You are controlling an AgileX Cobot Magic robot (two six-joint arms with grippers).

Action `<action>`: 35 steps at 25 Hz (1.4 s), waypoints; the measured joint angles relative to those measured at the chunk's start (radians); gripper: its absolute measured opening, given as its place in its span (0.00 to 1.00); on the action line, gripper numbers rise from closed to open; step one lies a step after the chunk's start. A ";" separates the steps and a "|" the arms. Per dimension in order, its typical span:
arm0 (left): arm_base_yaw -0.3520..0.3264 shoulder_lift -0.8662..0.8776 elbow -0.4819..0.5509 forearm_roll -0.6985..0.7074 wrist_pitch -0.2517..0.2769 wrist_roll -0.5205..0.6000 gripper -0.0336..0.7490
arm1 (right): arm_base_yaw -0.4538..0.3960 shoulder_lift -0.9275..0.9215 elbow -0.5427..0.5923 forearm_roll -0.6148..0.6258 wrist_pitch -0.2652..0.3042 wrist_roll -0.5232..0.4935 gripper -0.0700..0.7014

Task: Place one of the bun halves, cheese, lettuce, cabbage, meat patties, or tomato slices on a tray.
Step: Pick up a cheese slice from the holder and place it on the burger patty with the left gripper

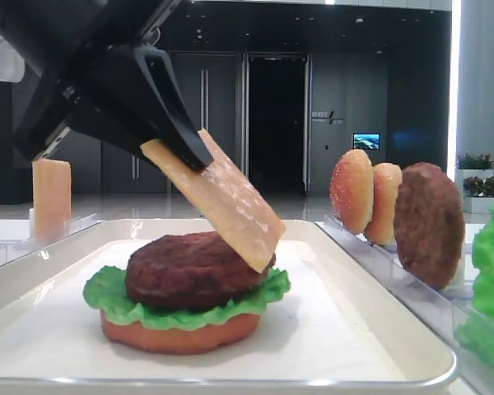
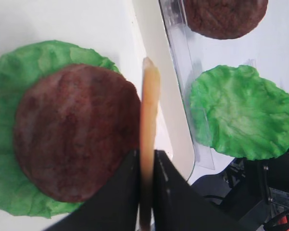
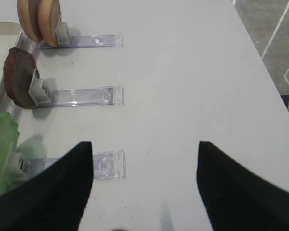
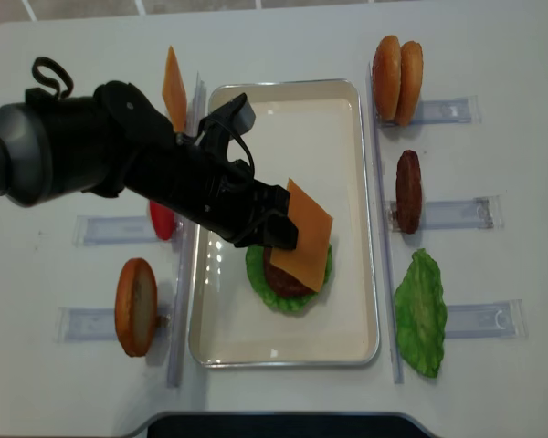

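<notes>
My left gripper (image 4: pixel 279 235) is shut on the cheese (image 4: pixel 310 233), a pale orange square slice held tilted over the white tray (image 4: pixel 283 128). In the high exterior view the cheese (image 1: pixel 230 202) slopes down to the right and its lower corner touches the meat patty (image 1: pixel 189 267). That patty lies on a lettuce leaf (image 1: pixel 115 296) and a bun half (image 1: pixel 181 336) in the tray. The left wrist view shows the slice edge-on (image 2: pixel 149 110) between the two fingers, beside the patty (image 2: pixel 72 134). My right gripper (image 3: pixel 144 168) hangs open over bare table with nothing between its fingers.
Clear racks flank the tray. On the right stand two bun halves (image 4: pixel 397 67), a patty (image 4: pixel 408 190) and a lettuce leaf (image 4: pixel 422 313). On the left are another cheese slice (image 4: pixel 173 78), a tomato slice (image 4: pixel 162 222) and a bun half (image 4: pixel 135 306).
</notes>
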 joint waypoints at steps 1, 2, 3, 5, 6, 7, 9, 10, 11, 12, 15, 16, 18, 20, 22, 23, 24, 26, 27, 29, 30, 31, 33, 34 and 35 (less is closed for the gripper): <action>0.000 0.000 0.000 0.000 -0.002 0.000 0.14 | 0.000 0.000 0.000 0.000 0.000 0.000 0.70; 0.000 0.000 0.000 0.000 -0.003 0.000 0.16 | 0.000 0.000 0.000 0.000 0.000 0.000 0.70; 0.000 0.000 0.000 0.001 -0.006 0.000 0.18 | 0.000 0.000 0.000 0.000 0.000 0.000 0.70; 0.000 0.000 0.000 0.001 -0.008 0.000 0.22 | 0.000 0.000 0.000 0.000 0.000 0.000 0.70; 0.000 0.000 0.000 0.001 -0.011 0.000 0.23 | 0.000 0.000 0.000 0.000 0.000 0.000 0.70; 0.000 0.000 0.000 0.001 -0.012 0.000 0.24 | 0.000 0.000 0.000 0.000 0.000 0.000 0.70; 0.000 0.000 0.000 0.001 -0.013 0.000 0.25 | 0.000 0.000 0.000 0.000 0.000 0.000 0.70; 0.000 0.000 0.000 0.001 -0.014 0.000 0.25 | 0.000 0.000 0.000 0.000 0.000 0.000 0.70; 0.000 0.000 0.000 0.002 -0.015 0.000 0.25 | 0.000 0.000 0.000 0.000 0.000 0.000 0.70; 0.000 0.000 0.000 0.002 -0.015 0.000 0.25 | 0.000 0.000 0.000 0.000 0.000 0.000 0.70; 0.000 0.000 0.000 0.003 -0.016 0.000 0.25 | 0.000 0.000 0.000 0.000 0.000 0.000 0.70; 0.000 0.000 0.000 0.003 -0.016 0.000 0.25 | 0.000 0.000 0.000 0.000 0.000 0.000 0.70; 0.000 0.000 0.000 0.003 -0.016 0.000 0.25 | 0.000 0.000 0.000 0.000 0.000 0.000 0.70; 0.000 0.000 0.000 0.003 -0.016 -0.001 0.25 | 0.000 0.000 0.000 0.000 0.000 0.000 0.70; 0.000 0.000 0.000 0.004 -0.016 -0.001 0.26 | 0.000 0.000 0.000 0.000 0.000 0.000 0.70; 0.000 0.000 0.000 0.005 -0.016 -0.001 0.26 | 0.000 0.000 0.000 0.000 0.000 0.000 0.70; 0.000 0.000 0.000 0.010 -0.016 -0.007 0.26 | 0.000 0.000 0.000 0.000 0.000 0.000 0.70; 0.000 0.000 0.000 0.024 -0.016 -0.019 0.26 | 0.000 0.000 0.000 0.000 0.000 0.000 0.70; 0.000 0.000 0.000 0.028 -0.016 -0.021 0.26 | 0.000 0.000 0.000 0.000 0.000 0.000 0.70; 0.000 0.000 0.000 0.031 -0.016 -0.023 0.27 | 0.000 0.000 0.000 0.000 0.000 0.000 0.70; 0.000 0.000 0.000 0.031 -0.016 -0.024 0.28 | 0.000 0.000 0.000 0.000 0.000 0.000 0.70; 0.000 0.000 0.000 0.032 -0.016 -0.025 0.31 | 0.000 0.000 0.000 0.000 0.000 0.000 0.70; 0.000 0.000 0.000 0.033 -0.016 -0.025 0.38 | 0.000 0.000 0.000 0.000 0.000 0.000 0.70; 0.000 0.000 0.000 0.033 -0.016 -0.026 0.41 | 0.000 0.000 0.000 0.000 0.000 0.000 0.70; 0.000 0.000 0.000 0.033 -0.016 -0.026 0.45 | 0.000 0.000 0.000 0.000 0.000 0.000 0.70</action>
